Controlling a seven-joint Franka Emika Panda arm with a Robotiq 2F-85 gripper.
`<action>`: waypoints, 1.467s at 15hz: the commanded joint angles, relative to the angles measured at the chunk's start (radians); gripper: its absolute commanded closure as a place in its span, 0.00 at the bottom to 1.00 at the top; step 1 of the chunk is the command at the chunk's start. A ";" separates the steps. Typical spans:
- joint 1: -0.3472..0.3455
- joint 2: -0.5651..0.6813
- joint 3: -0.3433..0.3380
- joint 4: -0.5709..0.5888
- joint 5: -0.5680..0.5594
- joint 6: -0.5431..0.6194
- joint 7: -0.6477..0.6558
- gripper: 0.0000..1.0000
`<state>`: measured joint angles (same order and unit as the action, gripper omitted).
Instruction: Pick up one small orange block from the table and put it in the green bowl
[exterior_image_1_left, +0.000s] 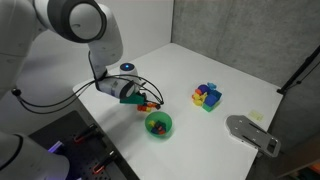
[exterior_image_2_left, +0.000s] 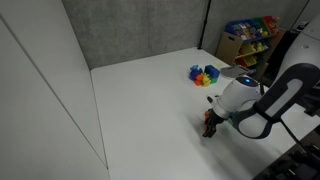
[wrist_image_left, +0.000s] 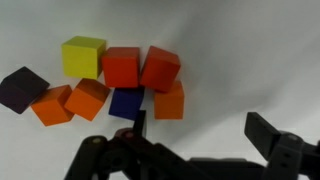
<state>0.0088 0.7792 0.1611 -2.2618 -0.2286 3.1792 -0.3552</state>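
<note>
In the wrist view a cluster of blocks lies on the white table (wrist_image_left: 240, 70). It holds three small orange blocks (wrist_image_left: 170, 101) (wrist_image_left: 88, 98) (wrist_image_left: 51, 105), two larger red-orange cubes (wrist_image_left: 160, 68), a yellow cube (wrist_image_left: 83, 56), a blue block (wrist_image_left: 126, 101) and a dark purple one (wrist_image_left: 22, 87). My gripper (wrist_image_left: 200, 130) is open and empty, just short of the cluster, with the nearest orange block by its left finger. In an exterior view the gripper (exterior_image_1_left: 145, 100) is low over the blocks, and the green bowl (exterior_image_1_left: 159, 124) stands right beside them. The bowl is hidden in the other exterior view.
A pile of blue, yellow and purple blocks (exterior_image_1_left: 207, 97) sits further along the table and also shows in an exterior view (exterior_image_2_left: 205, 75). A grey flat object (exterior_image_1_left: 250, 133) lies near the table's corner. A shelf with coloured toys (exterior_image_2_left: 250, 38) stands behind the table.
</note>
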 joint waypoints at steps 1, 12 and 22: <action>-0.020 0.009 0.012 0.008 -0.029 0.014 0.004 0.00; -0.031 0.026 0.020 0.012 -0.031 0.018 0.001 0.26; 0.007 -0.038 -0.014 0.008 -0.021 -0.023 0.022 0.90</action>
<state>0.0015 0.7872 0.1655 -2.2545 -0.2289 3.1808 -0.3550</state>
